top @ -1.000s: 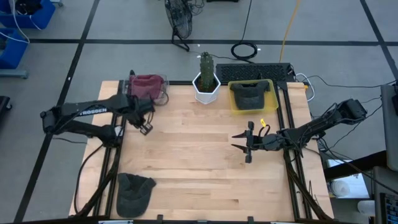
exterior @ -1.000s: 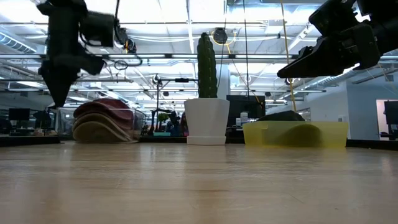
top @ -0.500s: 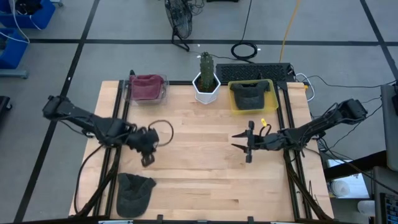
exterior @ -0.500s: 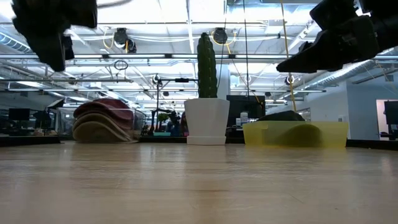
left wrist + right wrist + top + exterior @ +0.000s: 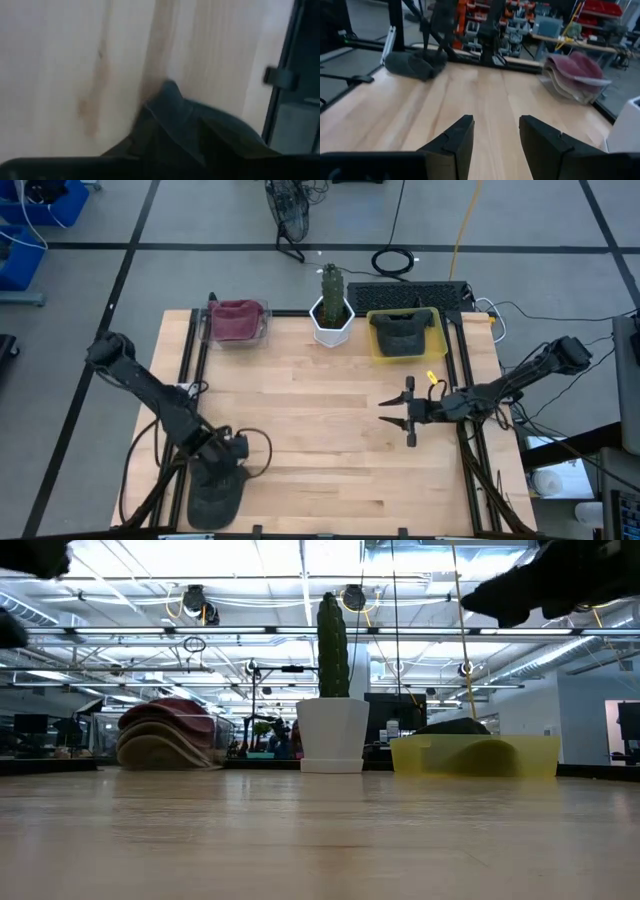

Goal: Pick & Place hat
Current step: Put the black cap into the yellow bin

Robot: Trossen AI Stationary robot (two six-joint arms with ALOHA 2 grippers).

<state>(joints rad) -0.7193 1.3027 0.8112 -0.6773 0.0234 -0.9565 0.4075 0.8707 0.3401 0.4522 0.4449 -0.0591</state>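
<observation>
A white hexagonal pot with a cactus stands between the clear bin of maroon hats and the yellow tray holding a dark cap. The left gripper, its fingers opening, hovers over the dark grey hat; the right gripper is spread.

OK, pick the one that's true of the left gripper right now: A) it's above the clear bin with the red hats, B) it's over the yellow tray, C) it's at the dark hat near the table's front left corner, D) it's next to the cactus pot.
C: the high view shows the left gripper down at the dark hat by the front left corner, far from the yellow tray.
</observation>
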